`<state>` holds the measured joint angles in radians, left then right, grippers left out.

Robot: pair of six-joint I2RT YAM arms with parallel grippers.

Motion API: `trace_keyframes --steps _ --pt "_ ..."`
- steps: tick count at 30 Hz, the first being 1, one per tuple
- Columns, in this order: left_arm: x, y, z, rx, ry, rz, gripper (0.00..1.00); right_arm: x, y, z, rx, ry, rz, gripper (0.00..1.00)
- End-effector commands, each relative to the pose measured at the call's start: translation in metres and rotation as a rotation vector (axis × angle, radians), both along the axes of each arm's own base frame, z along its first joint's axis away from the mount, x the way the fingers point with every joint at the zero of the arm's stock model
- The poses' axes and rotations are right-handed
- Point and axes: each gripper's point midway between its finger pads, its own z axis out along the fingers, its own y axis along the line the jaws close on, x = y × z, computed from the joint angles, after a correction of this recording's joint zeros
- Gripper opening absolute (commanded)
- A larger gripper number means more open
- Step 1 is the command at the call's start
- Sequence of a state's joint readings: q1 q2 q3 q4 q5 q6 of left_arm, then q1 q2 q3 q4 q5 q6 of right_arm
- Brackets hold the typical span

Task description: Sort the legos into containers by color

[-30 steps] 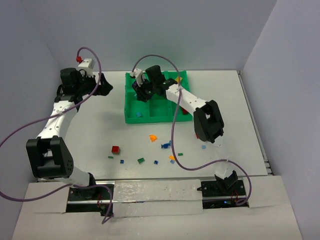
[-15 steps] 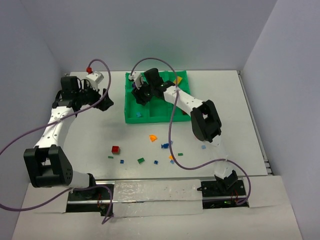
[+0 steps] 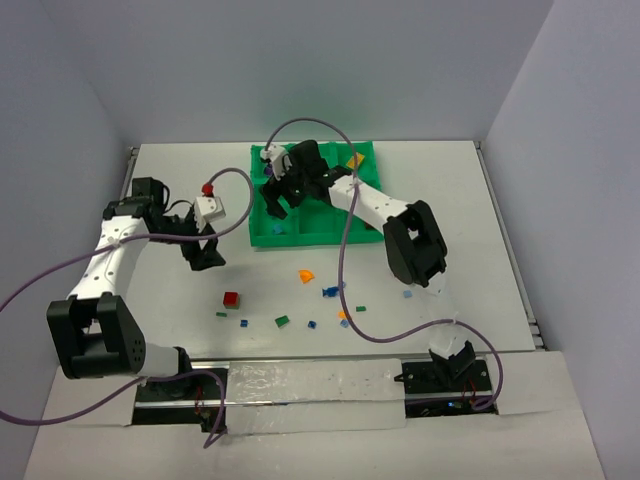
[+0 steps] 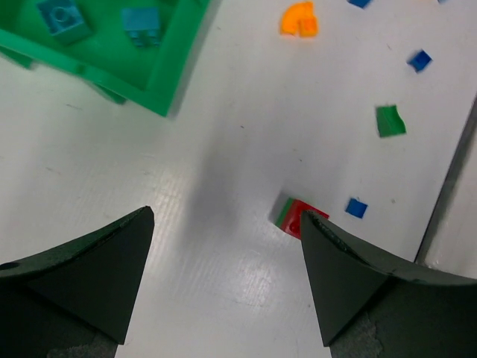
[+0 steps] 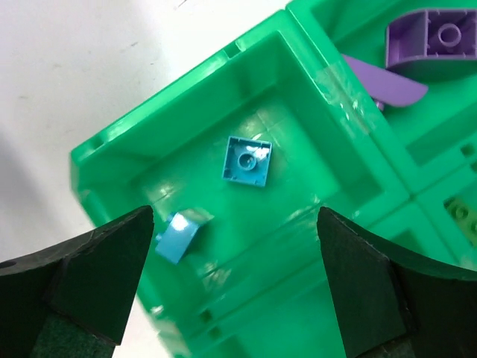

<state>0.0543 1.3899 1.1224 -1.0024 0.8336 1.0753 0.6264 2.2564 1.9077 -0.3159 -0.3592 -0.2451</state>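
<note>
Right wrist view shows you two light blue bricks [image 5: 247, 162] in the green tray's [image 5: 179, 93] corner compartment, purple pieces [image 5: 428, 37] next door, yet roughly a dozen legos [image 3: 306, 274], the red brick [image 4: 302, 218] included, lie loose on the table [image 3: 470, 230], with your left gripper [image 4: 226, 224] and right gripper [image 5: 235, 216] both spread wide, empty.

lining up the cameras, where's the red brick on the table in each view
Top external: red brick on the table, near-left of the green tray.
Left wrist: the brick lies lower right of centre.
Right wrist: not in it.
Shared landmark: the tray's corner compartment with light blue bricks.
</note>
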Motion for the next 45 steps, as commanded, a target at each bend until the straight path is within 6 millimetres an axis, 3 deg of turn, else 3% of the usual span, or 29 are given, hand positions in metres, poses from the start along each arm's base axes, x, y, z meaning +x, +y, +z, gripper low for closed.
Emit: trace_keyframes --steps 1,5,8,13,18,31,39,45 --pt "-0.029 -0.003 -0.014 0.033 -0.007 -0.149 0.89 0.018 -0.027 0.111 0.228 -0.079 -0.147 0.99" --pt "-0.038 -0.001 -0.035 0.102 -0.040 -0.207 0.88 0.023 -0.071 0.138 0.275 -0.084 -0.233 1.00" --pt "-0.043 -0.013 -0.045 0.119 -0.059 -0.283 0.88 0.022 -0.095 0.151 0.295 -0.076 -0.265 1.00" --pt "-0.053 -0.024 -0.064 0.164 -0.049 -0.391 0.87 0.028 -0.140 0.157 0.264 -0.081 -0.332 1.00" --pt "-0.061 -0.028 -0.081 0.205 -0.039 -0.452 0.87 0.026 -0.173 0.146 0.226 -0.071 -0.391 1.00" --pt "-0.065 -0.012 -0.108 0.322 -0.027 -0.487 0.83 0.017 -0.197 0.134 0.185 -0.060 -0.423 1.00" --pt "-0.062 -0.013 -0.119 0.355 -0.053 -0.490 0.78 0.018 -0.206 0.128 0.175 -0.051 -0.443 1.00" --pt "-0.060 -0.013 -0.123 0.362 -0.055 -0.486 0.63 0.018 -0.211 0.129 0.174 -0.056 -0.451 1.00"
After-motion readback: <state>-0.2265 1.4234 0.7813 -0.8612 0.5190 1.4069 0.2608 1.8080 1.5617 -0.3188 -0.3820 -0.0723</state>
